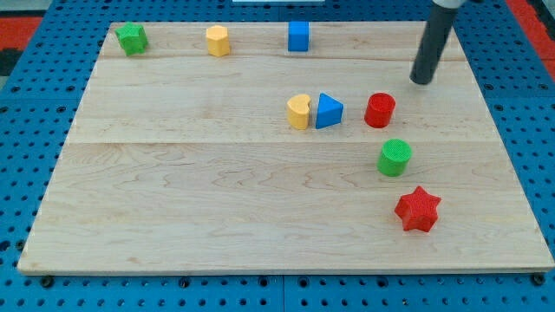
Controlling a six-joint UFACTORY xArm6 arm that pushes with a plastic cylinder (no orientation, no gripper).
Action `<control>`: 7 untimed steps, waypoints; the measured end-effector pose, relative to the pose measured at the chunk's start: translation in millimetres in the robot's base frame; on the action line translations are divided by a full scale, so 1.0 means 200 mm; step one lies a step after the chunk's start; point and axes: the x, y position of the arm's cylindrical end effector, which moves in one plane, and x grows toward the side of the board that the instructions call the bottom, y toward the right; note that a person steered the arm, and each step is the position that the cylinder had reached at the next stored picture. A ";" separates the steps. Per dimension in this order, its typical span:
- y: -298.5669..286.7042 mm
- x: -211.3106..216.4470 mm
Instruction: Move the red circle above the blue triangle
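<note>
The red circle (380,110) sits on the wooden board to the right of the blue triangle (329,111), with a small gap between them. A yellow heart (299,112) is just off the triangle's left side. My tip (421,82) is on the board up and to the right of the red circle, apart from it. The dark rod rises toward the view's top right.
A green circle (395,158) lies just below the red circle, and a red star (418,209) below that. Along the board's top edge stand a green star (132,38), a yellow hexagon (217,41) and a blue cube (298,36). Blue pegboard surrounds the wooden board (173,199).
</note>
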 end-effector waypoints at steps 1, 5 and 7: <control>-0.07 0.13; -0.12 0.37; -0.31 0.26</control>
